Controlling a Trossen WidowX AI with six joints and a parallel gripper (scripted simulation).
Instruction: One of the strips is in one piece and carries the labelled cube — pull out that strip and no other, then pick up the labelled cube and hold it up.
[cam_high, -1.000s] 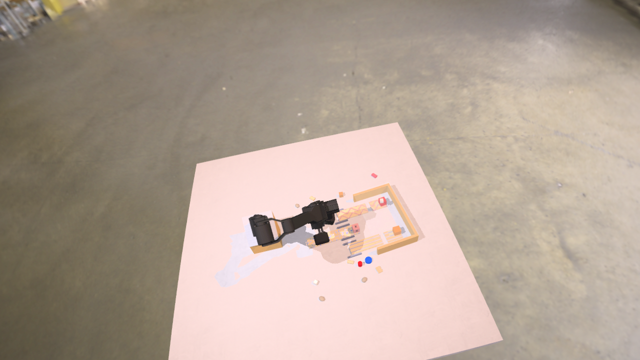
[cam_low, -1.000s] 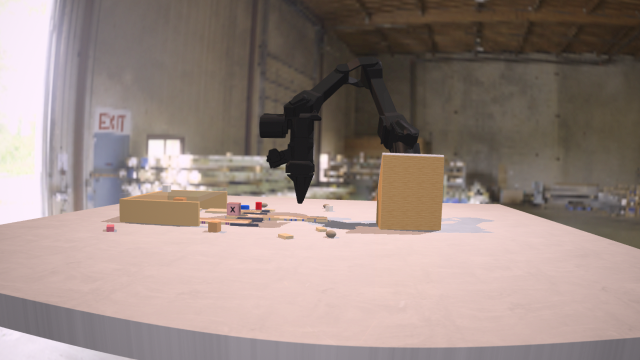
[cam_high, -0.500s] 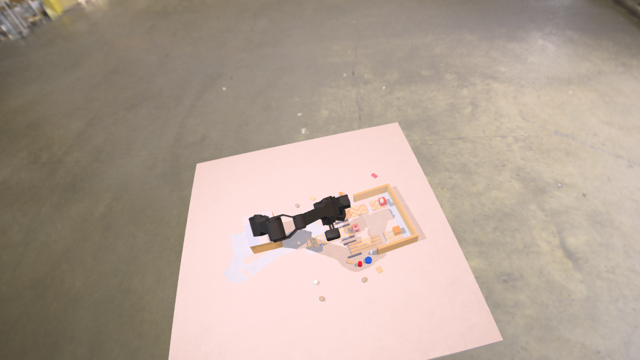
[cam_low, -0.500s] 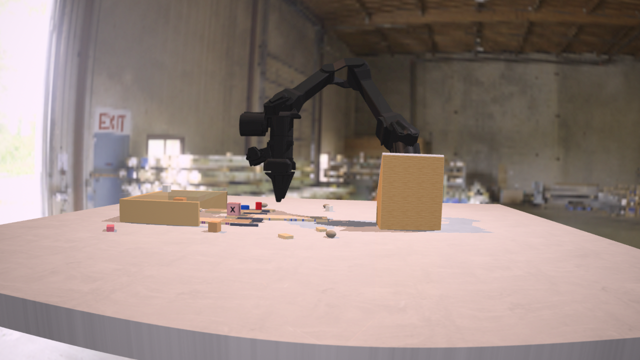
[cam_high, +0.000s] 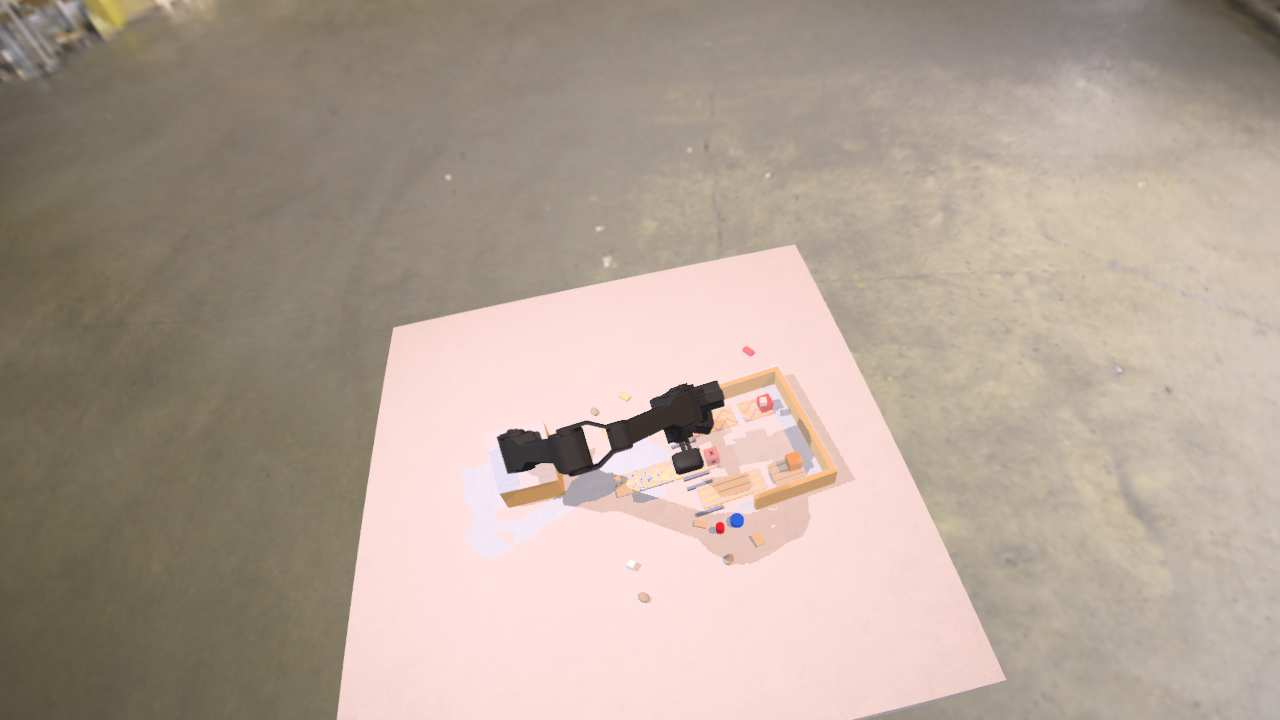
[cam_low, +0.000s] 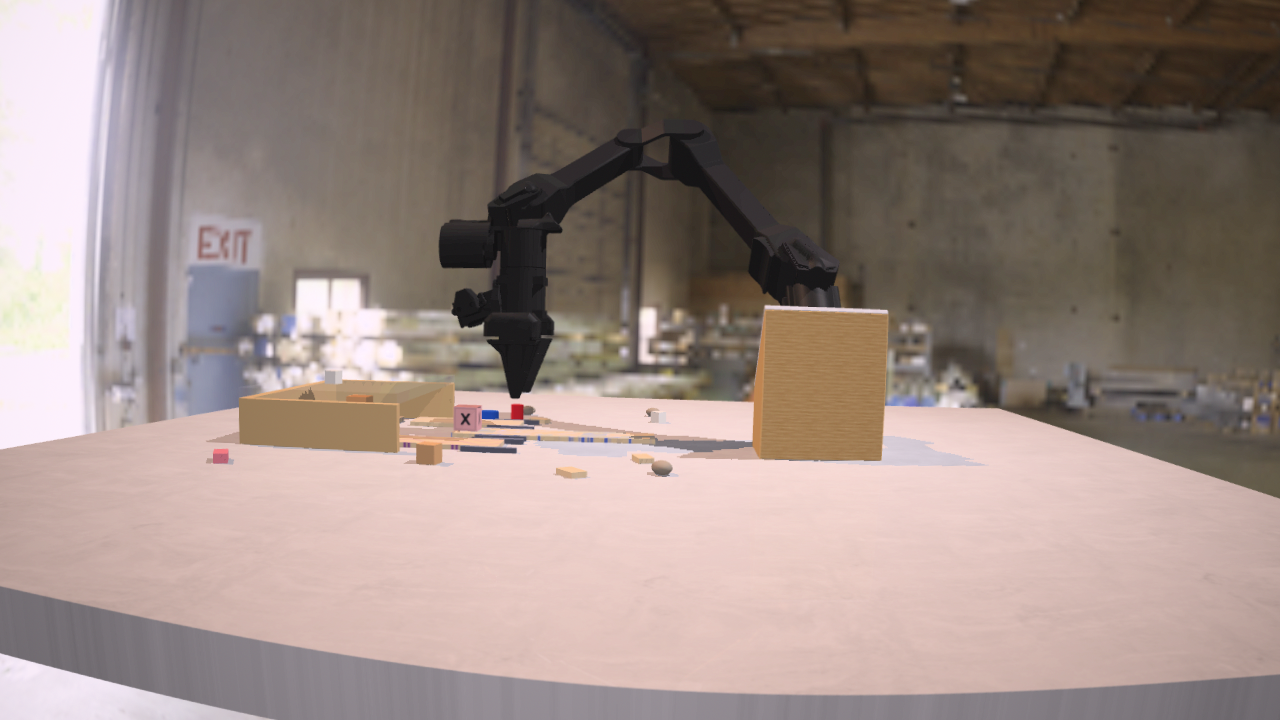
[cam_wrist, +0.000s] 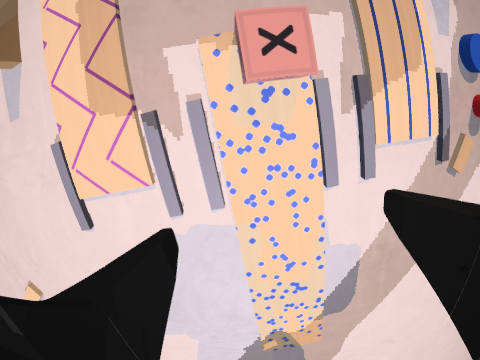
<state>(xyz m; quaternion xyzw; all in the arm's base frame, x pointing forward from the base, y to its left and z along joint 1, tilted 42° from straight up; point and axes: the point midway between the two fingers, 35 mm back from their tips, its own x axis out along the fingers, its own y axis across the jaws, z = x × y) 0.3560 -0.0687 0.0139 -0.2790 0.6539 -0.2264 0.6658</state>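
1. Black robot fingers (cam_low: 516, 394) stand wide apart, gripping nothing, above the tabletop (cam_high: 501, 626) (cam_low: 537, 573) (cam_wrist: 200, 345).
2. A pink cube marked X (cam_high: 710, 456) (cam_low: 467, 418) (cam_wrist: 276, 44) sits near the far end of a blue-dotted wooden strip (cam_high: 650, 476) (cam_low: 581, 437) (cam_wrist: 280, 185), out past the three-sided wooden frame (cam_high: 810, 431) (cam_low: 317, 424).
3. The strip pull appears finished; the purple-zigzag strip (cam_high: 756, 410) (cam_wrist: 102, 150) and blue-lined strip (cam_high: 729, 488) (cam_wrist: 400, 110) remain unpulled.
4. Gripping and raising the cube are left.

Tray (cam_high: 820, 429) (cam_low: 317, 425): wood-look, matt. Tall block (cam_high: 535, 493) (cam_low: 823, 385): wood-look, visible grain. Arm (cam_high: 648, 425) (cam_low: 599, 171): matt black. Surface (cam_high: 501, 358) (cam_low: 626, 555): smooth, matt. Labelled cube (cam_high: 711, 455) (cam_low: 467, 418) (cam_wrist: 276, 44): matt, smooth.
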